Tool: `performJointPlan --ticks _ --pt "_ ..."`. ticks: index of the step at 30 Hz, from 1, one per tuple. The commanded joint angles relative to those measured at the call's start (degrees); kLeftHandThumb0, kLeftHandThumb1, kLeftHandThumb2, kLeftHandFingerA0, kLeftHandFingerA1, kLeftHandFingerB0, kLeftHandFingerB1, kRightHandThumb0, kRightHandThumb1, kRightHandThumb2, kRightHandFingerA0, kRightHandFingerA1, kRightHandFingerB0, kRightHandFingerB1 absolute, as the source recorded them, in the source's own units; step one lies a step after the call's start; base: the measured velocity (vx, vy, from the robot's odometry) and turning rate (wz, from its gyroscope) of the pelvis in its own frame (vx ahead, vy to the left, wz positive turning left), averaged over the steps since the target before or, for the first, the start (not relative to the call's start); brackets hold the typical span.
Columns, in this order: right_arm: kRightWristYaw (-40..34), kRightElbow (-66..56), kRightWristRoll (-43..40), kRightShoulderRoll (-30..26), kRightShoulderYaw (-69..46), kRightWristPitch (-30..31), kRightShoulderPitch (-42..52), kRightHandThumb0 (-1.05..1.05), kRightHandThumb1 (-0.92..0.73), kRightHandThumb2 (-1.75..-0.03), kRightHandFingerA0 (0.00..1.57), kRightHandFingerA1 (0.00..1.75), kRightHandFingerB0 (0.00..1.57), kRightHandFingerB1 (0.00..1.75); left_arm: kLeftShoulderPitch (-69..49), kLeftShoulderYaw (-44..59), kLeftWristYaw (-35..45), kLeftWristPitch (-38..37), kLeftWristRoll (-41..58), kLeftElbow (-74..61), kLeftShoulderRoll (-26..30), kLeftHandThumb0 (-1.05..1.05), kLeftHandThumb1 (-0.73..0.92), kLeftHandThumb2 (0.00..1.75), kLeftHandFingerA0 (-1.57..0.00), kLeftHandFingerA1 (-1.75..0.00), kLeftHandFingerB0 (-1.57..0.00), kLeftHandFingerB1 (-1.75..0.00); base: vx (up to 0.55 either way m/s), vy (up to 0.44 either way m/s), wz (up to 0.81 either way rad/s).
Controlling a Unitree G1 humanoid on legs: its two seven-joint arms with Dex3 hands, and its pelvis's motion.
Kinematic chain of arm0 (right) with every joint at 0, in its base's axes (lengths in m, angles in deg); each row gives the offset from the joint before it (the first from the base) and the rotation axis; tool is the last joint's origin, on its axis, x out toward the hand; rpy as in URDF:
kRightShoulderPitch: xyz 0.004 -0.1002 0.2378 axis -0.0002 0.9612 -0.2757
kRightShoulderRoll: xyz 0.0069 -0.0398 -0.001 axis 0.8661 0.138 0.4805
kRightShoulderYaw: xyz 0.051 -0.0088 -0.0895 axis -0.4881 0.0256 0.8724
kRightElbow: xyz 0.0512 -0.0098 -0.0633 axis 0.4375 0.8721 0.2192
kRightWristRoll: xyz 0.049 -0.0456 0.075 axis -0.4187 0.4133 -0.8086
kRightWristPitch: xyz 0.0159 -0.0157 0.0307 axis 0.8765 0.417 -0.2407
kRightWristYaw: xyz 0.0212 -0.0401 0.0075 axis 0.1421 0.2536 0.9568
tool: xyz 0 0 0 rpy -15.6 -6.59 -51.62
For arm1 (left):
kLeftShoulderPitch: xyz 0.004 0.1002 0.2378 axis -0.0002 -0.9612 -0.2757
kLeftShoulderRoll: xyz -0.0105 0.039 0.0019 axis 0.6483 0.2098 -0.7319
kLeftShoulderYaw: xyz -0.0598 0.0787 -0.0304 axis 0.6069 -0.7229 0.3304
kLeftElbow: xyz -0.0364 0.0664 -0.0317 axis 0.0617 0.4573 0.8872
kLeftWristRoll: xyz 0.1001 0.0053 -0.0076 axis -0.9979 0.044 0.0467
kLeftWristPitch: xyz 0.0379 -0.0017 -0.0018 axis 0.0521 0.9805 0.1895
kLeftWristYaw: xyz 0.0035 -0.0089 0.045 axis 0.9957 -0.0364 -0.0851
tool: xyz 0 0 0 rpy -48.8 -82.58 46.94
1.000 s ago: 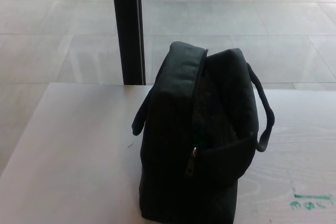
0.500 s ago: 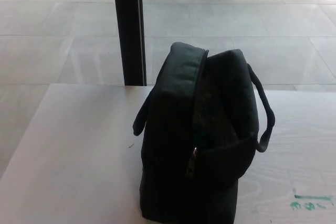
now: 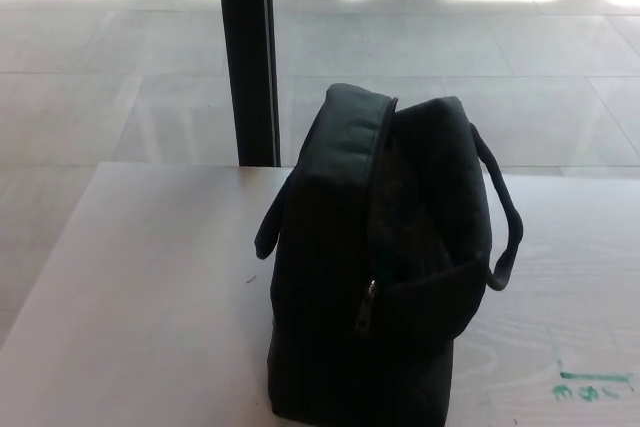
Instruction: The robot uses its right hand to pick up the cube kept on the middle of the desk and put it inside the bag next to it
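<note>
Bag (image 3: 380, 257) sat upright on the desk (image 3: 140, 297), zipper gaping on top for dropping stuff in. No cube visible, neither hand showed, so can't tell their grip.

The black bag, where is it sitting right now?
In the head view the black bag stands upright on the white desk, centre-right, just ahead of a dark post, with green scribbles to its right.

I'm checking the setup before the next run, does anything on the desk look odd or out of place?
No cube shows on the desk; only the black bag stands there, upright, its zipper partly open. Green scribbles mark the desk's right edge. No robot hand is in view.
</note>
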Motion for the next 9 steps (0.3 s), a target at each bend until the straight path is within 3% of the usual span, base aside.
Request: performJointPlan --ticks 1,2,3,4,5,7,8,9 --pt "0.5 -1.0 -5.0 -2.0 2.2 -1.3 2.0 -0.52 -0.74 -0.66 0.25 0.60 0.11 0.18 -0.9 0.7 -0.4 -1.3 0.3 -0.5 0.5 -0.76 0.78 0.63 -0.35 -0.53 -0.30 -0.39 0.00 0.000 0.00" --pt "0.6 -1.0 -6.0 -2.2 2.5 -0.9 1.0 -0.50 -0.73 -0.66 0.26 0.66 0.11 0.21 -1.6 1.4 -0.6 -0.8 1.0 -1.8 0.3 -0.81 0.66 0.74 -0.33 -0.55 -0.27 -0.43 0.00 0.000 0.00" --pt "0.4 -1.0 -6.4 -2.4 3.0 -0.9 1.1 -0.50 -0.73 -0.66 0.26 0.66 0.11 0.21 -1.8 1.5 -0.6 -0.7 1.0 -2.1 0.3 -0.81 0.66 0.74 -0.33 -0.55 -0.27 -0.43 0.00 0.000 0.00" --pt "0.4 -2.1 -6.8 -2.7 3.5 -0.2 1.1 -0.49 -0.74 -0.66 0.26 0.70 0.11 0.21 -1.7 1.4 -0.7 -0.3 1.0 -3.1 0.4 -0.75 0.79 0.64 -0.35 -0.53 -0.29 -0.38 0.00 0.000 0.00" --pt "0.4 -3.1 -7.4 -2.8 3.7 0.4 1.6 -0.49 -0.76 -0.62 0.22 0.58 0.08 0.26 -1.5 1.6 -0.8 0.0 1.1 -3.0 0.2 -0.73 0.78 0.63 -0.33 -0.51 -0.28 -0.38 0.00 0.000 0.00" --pt "0.2 -3.7 -7.9 -3.3 3.9 0.8 2.1 -0.50 -0.76 -0.62 0.23 0.61 0.08 0.27 -0.8 1.2 -0.7 -0.4 0.6 -2.1 0.0 -0.74 0.79 0.64 -0.31 -0.49 -0.27 -0.37 0.00 0.000 0.00" --pt "0.6 -3.8 -8.8 -4.0 3.7 1.2 2.5 -0.49 -0.74 -0.65 0.20 0.51 0.10 0.22 -0.3 0.9 -1.2 -1.0 0.2 -1.3 -0.3 -0.80 0.68 0.74 -0.32 -0.51 -0.27 -0.40 0.00 0.000 0.00" --pt "0.6 -3.8 -8.8 -4.0 3.7 1.2 2.5 -0.49 -0.74 -0.65 0.20 0.51 0.10 0.22 -0.3 0.9 -1.2 -1.0 0.2 -1.3 -0.3 -0.80 0.68 0.74 -0.32 -0.51 -0.27 -0.40 0.00 0.000 0.00"
